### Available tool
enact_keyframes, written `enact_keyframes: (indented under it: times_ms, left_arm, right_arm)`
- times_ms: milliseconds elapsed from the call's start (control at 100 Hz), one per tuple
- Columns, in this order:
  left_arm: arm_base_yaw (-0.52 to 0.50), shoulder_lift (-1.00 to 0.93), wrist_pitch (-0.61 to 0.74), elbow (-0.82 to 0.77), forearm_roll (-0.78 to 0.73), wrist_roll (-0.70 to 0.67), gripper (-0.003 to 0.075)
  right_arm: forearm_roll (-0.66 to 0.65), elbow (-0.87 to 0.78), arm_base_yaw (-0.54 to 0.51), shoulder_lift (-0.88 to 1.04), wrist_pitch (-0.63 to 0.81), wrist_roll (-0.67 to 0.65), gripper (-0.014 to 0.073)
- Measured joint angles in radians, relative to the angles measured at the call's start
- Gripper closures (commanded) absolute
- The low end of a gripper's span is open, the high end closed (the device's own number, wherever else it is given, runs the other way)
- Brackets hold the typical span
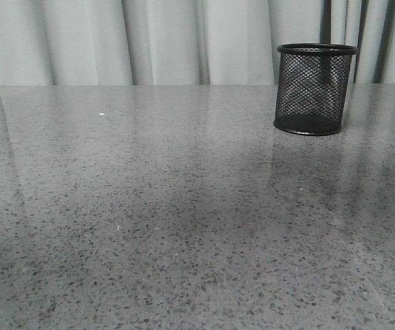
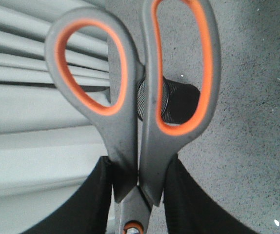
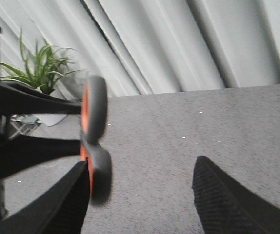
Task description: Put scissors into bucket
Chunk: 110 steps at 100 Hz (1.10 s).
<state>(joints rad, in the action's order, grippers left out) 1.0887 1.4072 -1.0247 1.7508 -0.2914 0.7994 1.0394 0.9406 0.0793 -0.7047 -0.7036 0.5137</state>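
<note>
Scissors (image 2: pixel 140 122): clamped in left gripper (image 2: pixel 139 195) jaws near pivot, handles outward, aloft, probably for blade-first drop. Bucket (image 1: pixel 314 89): upright, bench (image 1: pixel 149 220) far right. Right gripper (image 3: pixel 145 195): jaws apart, empty.

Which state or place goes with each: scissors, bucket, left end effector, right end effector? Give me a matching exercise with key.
Things:
1. scissors
2. bucket
3. left end effector
4. right end effector

States or places:
A. open, nothing between its fingers
B. upright on the table, far right in the front view
C. held off the table, orange-lined handles pointing away from the wrist camera
D. shut on the neck below the handles

Pairs: 1-C, 2-B, 3-D, 4-A
</note>
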Motion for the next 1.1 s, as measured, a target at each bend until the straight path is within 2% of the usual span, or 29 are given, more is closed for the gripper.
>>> enact_keyframes:
  times_ms: [180,450,540,650,720,790,840,910,960,1100]
  left_arm:
    - [0.014,0.017,0.026,0.0,-0.002,-0.027,0.0741]
    - [0.014,0.019,0.056,0.0,-0.002,-0.039,0.0741]
    - [0.014,0.021,0.063,0.0,-0.002,-0.039,0.074]
    - [0.014,0.023,0.063,0.0,-0.006,-0.041,0.0724]
    - [0.014,0.025,0.057,0.0,-0.008,-0.041,0.0661]
    - [0.014,0.026,0.046,0.0,-0.01,-0.043,0.054]
    - [0.014,0.03,0.038,0.0,-0.012,-0.043,0.0414]
    - [0.012,0.032,0.04,0.0,-0.007,-0.051,0.0283]
    - [0.01,0.03,0.044,0.0,-0.001,-0.064,0.0246]
    - [-0.037,0.029,0.046,0.001,0.007,-0.127,0.0249]
  right_arm:
    - [0.089,0.002,0.0,-0.029,-0.001,0.067,0.0181]
    - [0.137,0.002,0.0,-0.078,-0.002,0.117,0.0195]
    - [0.178,0.002,0.0,-0.098,-0.006,0.161,0.0282]
    - [0.221,0.002,0.002,-0.117,-0.018,0.207,0.0456]
    - [0.235,0.002,0.002,-0.13,-0.03,0.216,0.0565]
    - [0.25,0.004,0.004,-0.137,-0.048,0.22,0.0661]
    - [0.254,0.006,0.008,-0.141,-0.058,0.222,0.0669]
    - [0.247,0.006,0.009,-0.146,-0.05,0.222,0.0669]
    - [0.24,0.006,0.009,-0.151,-0.034,0.224,0.0669]
    - [0.227,0.006,0.009,-0.16,0.005,0.224,0.0668]
